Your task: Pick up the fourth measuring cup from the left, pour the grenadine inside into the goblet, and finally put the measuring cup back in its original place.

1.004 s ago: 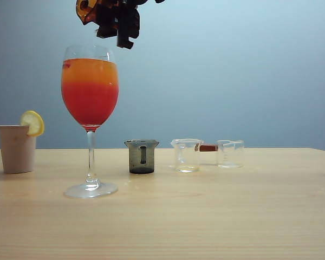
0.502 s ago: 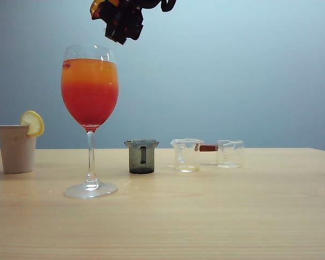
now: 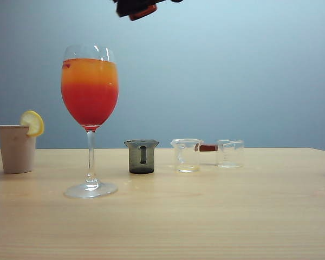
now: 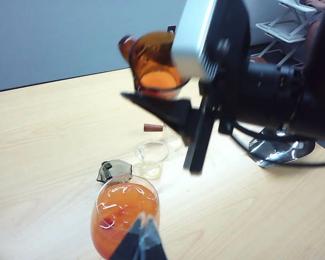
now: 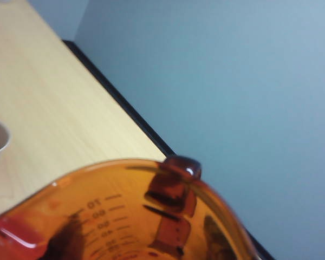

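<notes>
Amber cup lifted clear above a filled goblet

Amber plastic is filling the right wrist view: the fourth measuring cup is sitting clamped in the right claw, jaws part-way closed around its wall, printed scale showing and only a red film clinging inside. From the left wrist camera the cup is hanging high above the goblet and just to its right, mouth tipped toward the camera, apparently empty, so the pour is probably done and the claw is carrying it level to avoid drips.

The goblet is standing on the bench, the grenadine lying as a red layer under the orange juice. Right of the goblet, the smoky grey cup and two clear cups are lined up. Behind the gap between the clear pair a small brown piece is lying, possibly marking the amber cup's spot.

Far left of the goblet, a beige tumbler is carrying a lemon slice.

The left claw is hanging on the near side of the goblet, only dark fingertips showing; whether it is open I cannot tell
</notes>
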